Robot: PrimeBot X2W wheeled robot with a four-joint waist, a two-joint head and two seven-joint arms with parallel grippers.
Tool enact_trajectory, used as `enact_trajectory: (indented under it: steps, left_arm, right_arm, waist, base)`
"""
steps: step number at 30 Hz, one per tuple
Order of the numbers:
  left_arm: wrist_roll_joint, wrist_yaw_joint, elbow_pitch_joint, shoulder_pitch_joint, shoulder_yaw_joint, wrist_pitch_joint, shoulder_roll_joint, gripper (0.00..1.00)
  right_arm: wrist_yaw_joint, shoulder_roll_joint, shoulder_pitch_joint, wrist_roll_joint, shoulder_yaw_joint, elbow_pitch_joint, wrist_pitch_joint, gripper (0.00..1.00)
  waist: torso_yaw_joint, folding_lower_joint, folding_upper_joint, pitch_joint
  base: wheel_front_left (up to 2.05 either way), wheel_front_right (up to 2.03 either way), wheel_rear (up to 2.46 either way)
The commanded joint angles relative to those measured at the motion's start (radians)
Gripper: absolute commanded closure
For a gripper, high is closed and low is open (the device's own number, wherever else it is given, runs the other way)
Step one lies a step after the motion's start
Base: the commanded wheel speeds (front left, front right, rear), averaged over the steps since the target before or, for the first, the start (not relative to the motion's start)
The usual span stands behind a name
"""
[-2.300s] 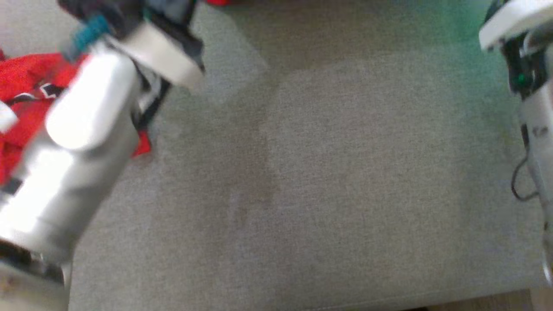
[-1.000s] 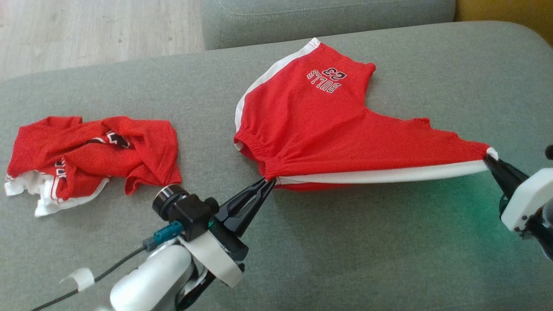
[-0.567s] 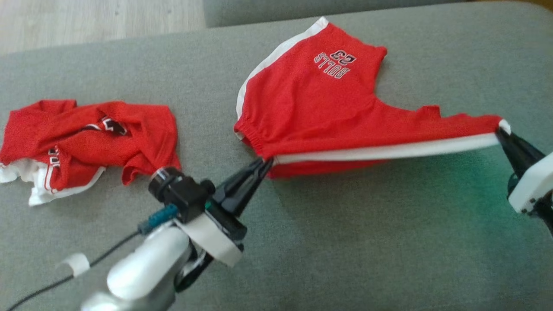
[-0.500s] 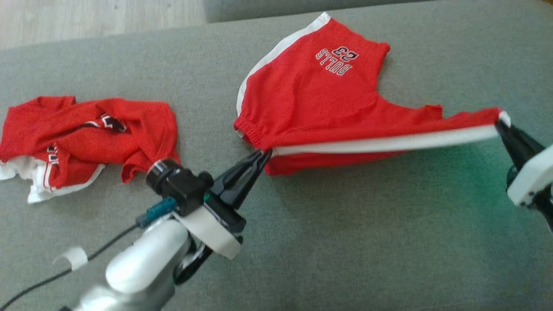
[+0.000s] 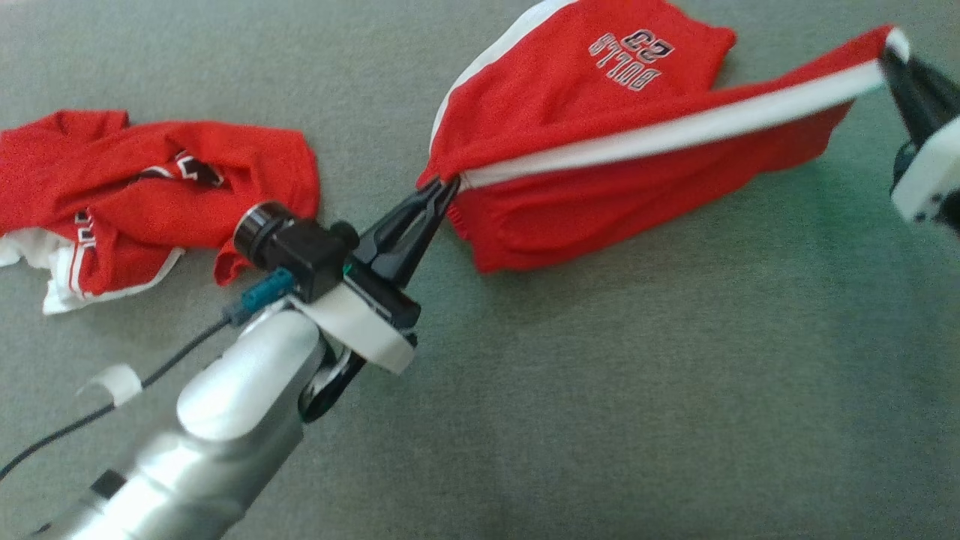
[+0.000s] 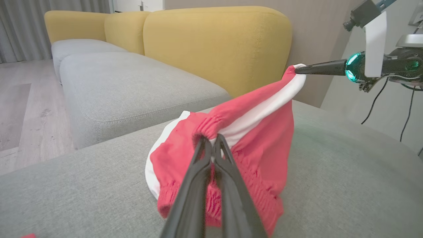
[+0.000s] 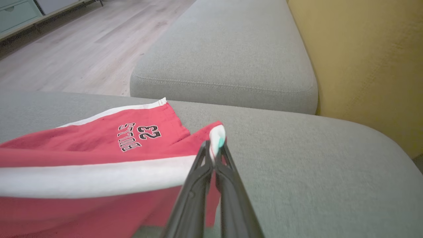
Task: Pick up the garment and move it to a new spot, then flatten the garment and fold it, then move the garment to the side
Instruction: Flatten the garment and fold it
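Now | left claw (image 5: 448, 184), right claw (image 5: 894, 58) | both pinch shorts (image 5: 600, 112)

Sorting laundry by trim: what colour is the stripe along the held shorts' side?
White, on red shorts; the stripe shows best in the head view.

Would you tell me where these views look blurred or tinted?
Head view: slightly soft, green cast on the grey fabric cushion near the right gripper. Left wrist view: the left gripper smears at its finger bases. Right wrist view: the red white-striped shorts blur at lower left.
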Motion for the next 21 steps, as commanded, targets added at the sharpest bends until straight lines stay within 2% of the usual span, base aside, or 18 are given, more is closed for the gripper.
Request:
enact_trajectory:
  steps: [1, 21]
  left_arm:
    - [0.008, 0.009, -0.01, -0.06, 0.054, -0.005, 0.008, 1.0]
    - [0.028, -0.008, 0.118, -0.258, 0.029, -0.005, -0.141, 1.0]
  right_arm:
    - [-0.001, -0.018, -0.05, -0.012, 0.009, -0.012, 0.009, 1.0]
    - [-0.001, -0.034, -0.479, -0.082, 0.191, 0.22, 0.065, 1.0]
  waist:
    - [0.028, -0.0002, 0.0, 0.03]
    - [0.221, -0.0002, 0.0, 0.225]
  base:
    - [0.0, 0.0, 0.0]
    - [0.0, 0.0, 0.0]
